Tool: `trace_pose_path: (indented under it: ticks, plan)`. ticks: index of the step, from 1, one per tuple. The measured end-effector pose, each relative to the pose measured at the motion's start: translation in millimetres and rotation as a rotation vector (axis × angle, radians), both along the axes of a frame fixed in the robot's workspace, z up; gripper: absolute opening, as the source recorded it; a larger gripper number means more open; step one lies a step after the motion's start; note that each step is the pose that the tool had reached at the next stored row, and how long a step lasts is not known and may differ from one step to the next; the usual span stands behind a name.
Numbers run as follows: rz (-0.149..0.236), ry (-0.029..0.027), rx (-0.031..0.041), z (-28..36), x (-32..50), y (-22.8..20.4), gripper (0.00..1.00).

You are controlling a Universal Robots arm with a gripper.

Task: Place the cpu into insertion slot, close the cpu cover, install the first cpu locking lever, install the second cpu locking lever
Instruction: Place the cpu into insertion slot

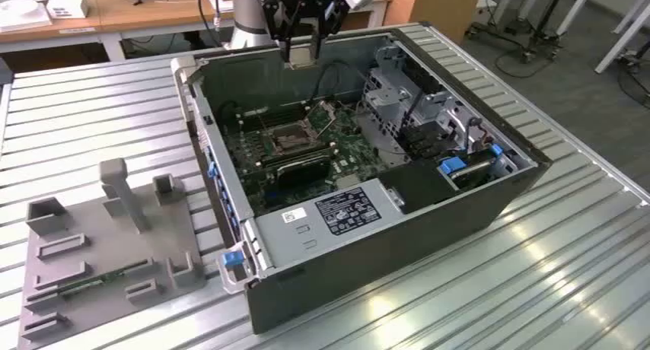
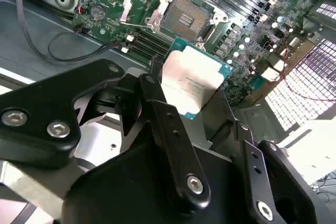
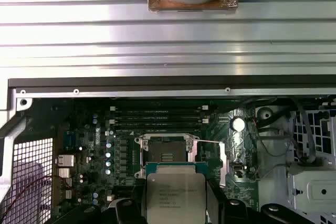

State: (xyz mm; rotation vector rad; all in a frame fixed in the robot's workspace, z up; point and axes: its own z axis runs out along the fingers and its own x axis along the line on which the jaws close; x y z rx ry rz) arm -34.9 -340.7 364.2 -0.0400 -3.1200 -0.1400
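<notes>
Item held: the gripper [image 1: 301,47] is closed on the cpu [image 1: 301,58]. In the second wrist view its black fingers [image 2: 152,95] press against two opposite edges of the cpu [image 2: 191,82]. They stand only as far apart as the chip is wide. The pale metal top with its green border shows between them.

Position: in the exterior view the cpu hangs well above the insertion slot [image 1: 292,141] and apart from it, over the far wall of the open computer case [image 1: 427,236]. Nothing touches the slot.

Insertion slot: in both wrist views the dark pin-grid centre [image 2: 184,19] [image 3: 165,153] lies bare inside its silvery rim. In the first wrist view the cpu [image 3: 175,195] overlaps one edge of that rim in the picture. Whether the cpu cover is fully raised cannot be told.

Surroundings: the memory slots [image 3: 157,119] run just beside the insertion slot. A grey fixture tray [image 1: 102,243] lies well apart from the slot, outside the case on the exterior view's left. It rests on the ribbed metal table [image 1: 568,289] that also bears the case.
</notes>
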Motion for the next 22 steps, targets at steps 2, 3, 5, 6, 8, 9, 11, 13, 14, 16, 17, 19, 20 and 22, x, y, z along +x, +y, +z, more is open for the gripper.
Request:
trace_pose_path:
  ticks: [2, 3, 5, 6, 8, 9, 11, 13, 14, 16, 17, 19, 20, 22]
  plan:
    - [0.000, 0.0000, 0.0000, 0.0, 0.0, 0.0, 0.54]
    - [0.000, 0.0000, 0.0000, 0.0, 0.0, 0.0, 0.54]
    - [0.000, 0.0000, -0.0001, -0.2, 0.0, 0.0, 0.54]
    - [0.000, 0.0000, 0.0000, -0.6, 0.0, 0.0, 0.54]
    - [0.000, 0.0000, 0.0000, -1.9, 0.0, 0.0, 0.54]
    - [0.000, 0.0000, 0.0000, -2.8, 0.0, 0.0, 0.54]
    - [0.000, 0.0000, -0.0001, -4.4, 0.0, 0.0, 0.54]
    - [0.000, 0.0000, 0.0001, -6.0, 0.0, 0.0, 0.54]
    - [0.000, 0.0000, 0.0000, -6.6, 0.0, 0.0, 0.54]
    - [0.000, 0.0000, 0.0000, -7.9, 0.0, 0.0, 0.54]
    - [0.000, 0.0001, -0.0001, -8.2, 0.0, 0.0, 0.54]
    - [0.000, 0.0001, -0.0001, -8.2, 0.0, 0.0, 0.54]
    - [0.000, 0.0000, -0.0001, -8.3, 0.0, 0.0, 0.54]
    - [0.000, 0.0000, -0.0001, -8.3, 0.0, 0.0, 0.54]
